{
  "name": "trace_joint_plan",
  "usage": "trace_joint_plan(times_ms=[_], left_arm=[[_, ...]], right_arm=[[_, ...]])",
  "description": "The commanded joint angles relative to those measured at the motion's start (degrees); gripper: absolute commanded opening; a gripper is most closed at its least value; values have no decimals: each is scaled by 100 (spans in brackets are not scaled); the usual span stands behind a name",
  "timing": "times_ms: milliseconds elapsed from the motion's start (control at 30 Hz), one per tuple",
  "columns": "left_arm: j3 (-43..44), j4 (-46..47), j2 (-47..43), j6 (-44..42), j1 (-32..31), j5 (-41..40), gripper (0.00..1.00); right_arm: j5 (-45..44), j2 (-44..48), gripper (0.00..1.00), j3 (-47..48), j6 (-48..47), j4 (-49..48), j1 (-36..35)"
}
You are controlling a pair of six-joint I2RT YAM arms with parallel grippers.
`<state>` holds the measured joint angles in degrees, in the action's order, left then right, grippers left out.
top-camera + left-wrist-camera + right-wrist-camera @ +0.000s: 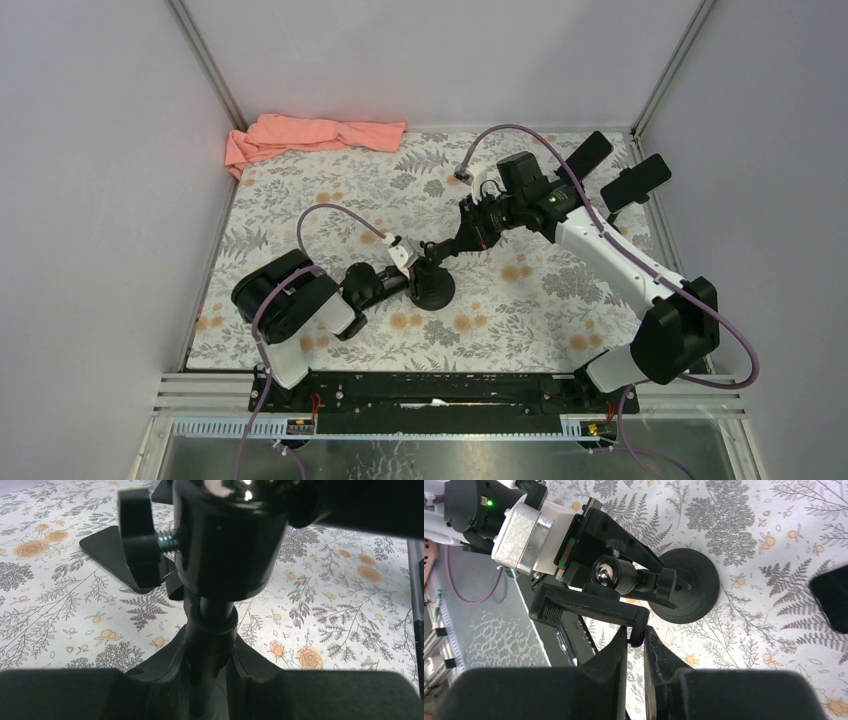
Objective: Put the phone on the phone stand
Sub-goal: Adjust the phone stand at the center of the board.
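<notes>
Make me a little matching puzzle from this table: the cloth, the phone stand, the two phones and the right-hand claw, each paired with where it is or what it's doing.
Things:
1. pink cloth
2. phone stand
3. two phones
4. right gripper

Places or states:
A. at the back right of the table
B. shut on the end of the stand's phone cradle
C. bunched up at the back left corner
D. standing in the middle of the table

Pairs: 1-C, 2-D, 3-A, 4-B.
</notes>
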<state>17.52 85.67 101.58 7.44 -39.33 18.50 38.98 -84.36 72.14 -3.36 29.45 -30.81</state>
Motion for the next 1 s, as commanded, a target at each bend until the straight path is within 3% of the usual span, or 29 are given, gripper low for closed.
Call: trace_joint_plan(times_ms=[0,100,267,633,800,967], left_arm=[[257,201,281,-87,17,42,13],[445,-72,415,-175,35,212,6],[745,-168,674,81,232,634,2],[1659,-1133,986,512,719,1695,2],[1687,-1171,1019,592,818,1774,9],[1584,-1179,984,597,898,1797,24]], right_arm=[[-458,232,2,453,-212,169,-59],[-935,298,0,674,-389,287,-58],[-1803,427,0,929,-758,265,-64],[-2779,464,0,991,-1289,-138,-318],[-2210,375,0,1150,-1053,-99,-327],[-1262,511,5,875,-968,-127,-329]])
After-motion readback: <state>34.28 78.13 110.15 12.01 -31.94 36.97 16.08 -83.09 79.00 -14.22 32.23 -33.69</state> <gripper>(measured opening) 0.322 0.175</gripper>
